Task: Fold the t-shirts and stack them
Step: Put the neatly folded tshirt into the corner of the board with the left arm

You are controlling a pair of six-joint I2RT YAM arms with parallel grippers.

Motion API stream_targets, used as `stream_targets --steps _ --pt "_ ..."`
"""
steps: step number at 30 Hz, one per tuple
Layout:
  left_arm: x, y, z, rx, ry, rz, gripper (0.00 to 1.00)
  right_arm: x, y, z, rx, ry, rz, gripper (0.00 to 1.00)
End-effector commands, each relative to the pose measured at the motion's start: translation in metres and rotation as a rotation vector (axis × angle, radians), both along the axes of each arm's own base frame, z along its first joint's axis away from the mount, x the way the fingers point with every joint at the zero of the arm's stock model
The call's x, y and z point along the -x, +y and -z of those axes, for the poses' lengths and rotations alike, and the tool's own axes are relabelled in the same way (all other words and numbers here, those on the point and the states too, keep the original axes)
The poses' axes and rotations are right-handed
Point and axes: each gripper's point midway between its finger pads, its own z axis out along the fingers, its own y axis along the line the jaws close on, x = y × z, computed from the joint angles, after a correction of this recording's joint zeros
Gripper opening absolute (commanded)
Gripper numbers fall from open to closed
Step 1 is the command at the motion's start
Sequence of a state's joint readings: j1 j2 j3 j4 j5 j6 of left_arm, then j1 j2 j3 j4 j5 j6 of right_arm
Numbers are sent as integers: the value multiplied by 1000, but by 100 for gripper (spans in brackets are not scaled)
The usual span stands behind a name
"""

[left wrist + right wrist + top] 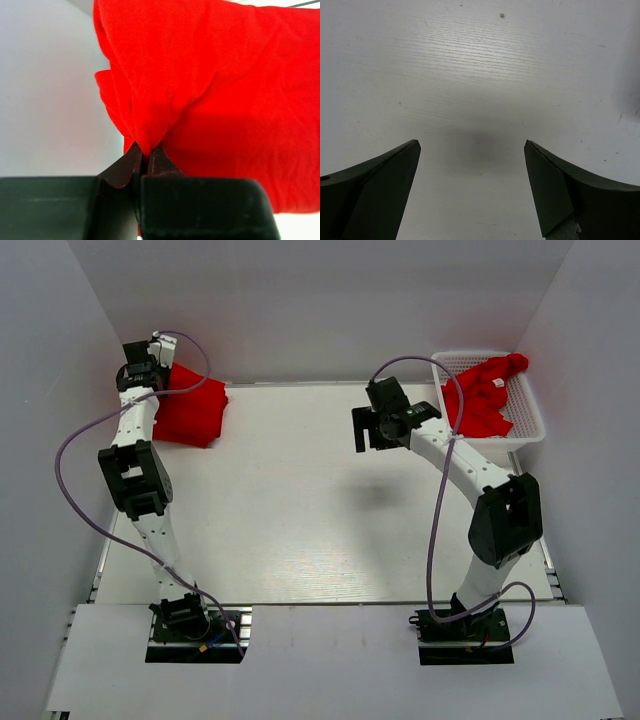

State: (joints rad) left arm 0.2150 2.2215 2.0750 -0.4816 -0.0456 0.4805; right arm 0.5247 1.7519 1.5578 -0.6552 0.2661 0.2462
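A white lattice basket point(530, 428) was seen at the far right corner of the desk point(300, 520); in it a heap of crumpled red t-shirts point(482, 400) was held, spread over most of its floor, with one part of the cloth raised over the far rim (how many shirts made up the heap could not be counted).

At the far left corner, well apart from the basket, a folded red t-shirt point(195, 415) was found lying on the desk close to the left wall; whether it was one shirt or several layered together could not be told.

The left fingers point(131, 162) were closed on a pinch of this cloth; in the left wrist view the fabric was gathered into a tight fold between the two tips, and creases were drawn upward from that point across the shirt.

The right fingers point(380, 190) were spread wide, with nothing gripped between them; they were held above a bare part of the desk, to the left of the basket and apart from it; in the right wrist view only the pale desk surface and a soft shadow point(480, 142) were seen in the gap.
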Motion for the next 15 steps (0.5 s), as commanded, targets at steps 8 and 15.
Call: stream_targets --steps 8,15 --pt "-18 57 0 -66 -119 -220 0 -9 7 -9 1 6 -8 90" --pt "-22 59 -16 -45 -182 -294 100 -7 11 -4 -6 38 -21 90"
